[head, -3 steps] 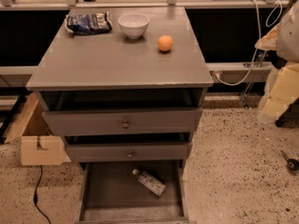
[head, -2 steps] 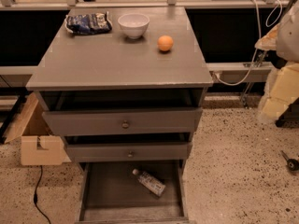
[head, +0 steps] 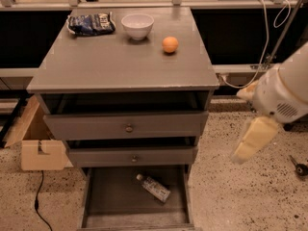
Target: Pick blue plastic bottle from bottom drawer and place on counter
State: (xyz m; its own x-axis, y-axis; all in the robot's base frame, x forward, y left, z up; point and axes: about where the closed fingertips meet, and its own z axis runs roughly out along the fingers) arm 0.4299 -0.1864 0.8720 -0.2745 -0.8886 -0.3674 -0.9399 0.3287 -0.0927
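The blue plastic bottle (head: 153,187), clear with a white cap and a pale label, lies on its side in the open bottom drawer (head: 110,203), cap pointing to the back left. The counter (head: 120,66) is the grey top of the cabinet. My gripper (head: 252,139) hangs as a cream-coloured end under the white arm at the right. It is beside the cabinet, off to the right of the drawers and above floor level, well apart from the bottle.
A dark blue snack bag (head: 90,24), a white bowl (head: 137,25) and an orange (head: 170,44) sit at the back of the counter. The two upper drawers (head: 127,126) stand slightly open. A cardboard box (head: 36,146) and a cable (head: 38,203) lie left of the cabinet.
The arm has moved down and to the left, closer to the cabinet's right side. The bottle and the things on the counter have not moved.
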